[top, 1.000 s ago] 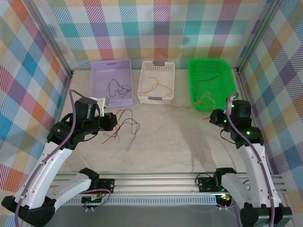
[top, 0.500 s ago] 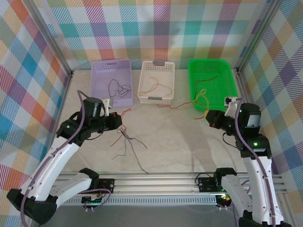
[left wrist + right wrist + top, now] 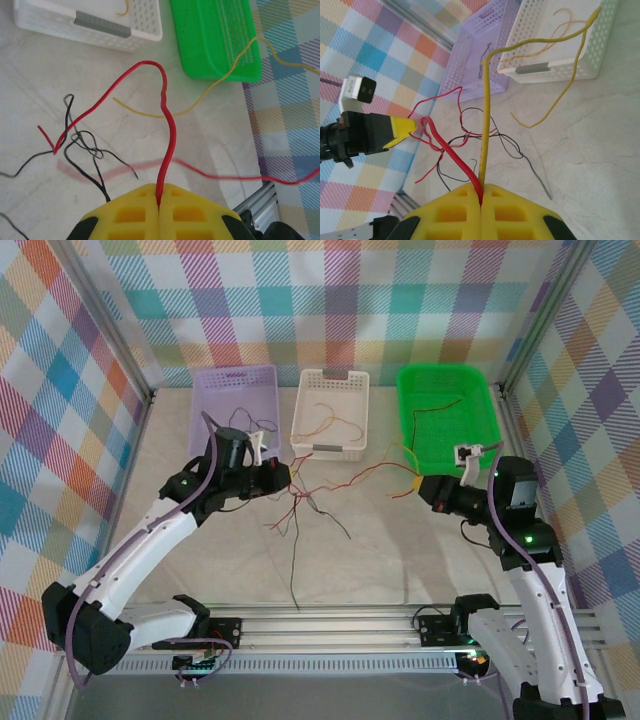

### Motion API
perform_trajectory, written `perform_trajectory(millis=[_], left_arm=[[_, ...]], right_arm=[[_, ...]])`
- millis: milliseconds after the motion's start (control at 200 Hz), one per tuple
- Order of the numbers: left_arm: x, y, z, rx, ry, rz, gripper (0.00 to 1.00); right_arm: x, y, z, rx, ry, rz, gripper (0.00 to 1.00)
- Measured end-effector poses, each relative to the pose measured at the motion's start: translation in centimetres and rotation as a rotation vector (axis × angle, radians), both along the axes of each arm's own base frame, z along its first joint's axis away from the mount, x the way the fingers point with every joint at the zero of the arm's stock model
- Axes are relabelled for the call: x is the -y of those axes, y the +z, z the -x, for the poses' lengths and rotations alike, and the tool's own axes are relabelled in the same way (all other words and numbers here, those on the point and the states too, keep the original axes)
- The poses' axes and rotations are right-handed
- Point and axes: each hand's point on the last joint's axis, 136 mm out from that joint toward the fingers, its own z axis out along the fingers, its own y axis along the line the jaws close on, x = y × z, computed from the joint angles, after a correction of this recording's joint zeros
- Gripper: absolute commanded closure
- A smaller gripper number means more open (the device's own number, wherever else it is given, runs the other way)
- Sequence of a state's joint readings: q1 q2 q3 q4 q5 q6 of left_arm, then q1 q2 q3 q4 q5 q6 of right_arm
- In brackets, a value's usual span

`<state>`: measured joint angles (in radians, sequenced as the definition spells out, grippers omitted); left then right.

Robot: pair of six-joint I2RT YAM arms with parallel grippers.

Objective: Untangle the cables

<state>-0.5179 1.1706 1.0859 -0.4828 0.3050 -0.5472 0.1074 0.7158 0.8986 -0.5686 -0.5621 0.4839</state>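
Matt, smooth, pale stone-look top on the table (image 3: pixel 380 540), faintly veined. At 11 o'clock, purple basket (image 3: pixel 200 410) in translucent perforated plastic. At 12, white basket (image 3: pixel 305 445) in satin lattice plastic. At 1, green basket (image 3: pixel 480 400) in glossier, finely holed plastic. Thin cables (image 3: pixel 483 125) sheathed in smooth plastic, red and yellow with a slight sheen, black duller. Matt yellow plastic, moulded with cut-outs, on the left gripper (image 3: pixel 159 200) and right gripper (image 3: pixel 481 197). Brushed bare metal along the rail (image 3: pixel 340 625) at 6 o'clock. Glossy white shells and matt black joints on the arms (image 3: pixel 150 550). Flat, matt chequered print on the walls (image 3: pixel 400 300); cloth or paper, cannot tell.
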Motion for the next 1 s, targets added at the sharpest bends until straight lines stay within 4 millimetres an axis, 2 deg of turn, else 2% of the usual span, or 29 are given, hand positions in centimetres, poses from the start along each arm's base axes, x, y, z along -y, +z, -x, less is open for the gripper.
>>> perform_trajectory(millis=[130,320,390,490,610,850,1000], left_arm=[[0.0,-0.2,-0.6,0.008,0.028,-0.013,1.00],[0.1,-1.7,-1.4,-0.021,0.055,-0.043,0.84],[0.5,-2.1,-1.4,-0.032,0.052,-0.045,0.75],[1.1,-2.3,-1.3,-0.033,0.038,-0.050,0.63],[1.4,-2.3,-1.4,-0.027,0.031,-0.058,0.54],[2.1,0.6,-2.6,0.030,0.032,-0.028,0.45],[2.3,4.1,-3.3,0.102,0.038,0.004,0.35]], right_arm=[[0.9,0.5,0.0,0.042,-0.061,0.025,1.00],[1.4,1.0,0.1,0.068,-0.090,0.032,1.00],[1.4,1.1,0.0,0.071,-0.091,0.030,1.00],[1.3,1.3,0.0,0.078,-0.088,0.024,1.00],[1.1,1.8,0.1,0.097,-0.072,0.013,1.00],[-0.8,2.4,0.7,0.124,0.056,-0.053,1.00],[-2.3,2.1,1.8,0.129,0.177,-0.107,1.00]])
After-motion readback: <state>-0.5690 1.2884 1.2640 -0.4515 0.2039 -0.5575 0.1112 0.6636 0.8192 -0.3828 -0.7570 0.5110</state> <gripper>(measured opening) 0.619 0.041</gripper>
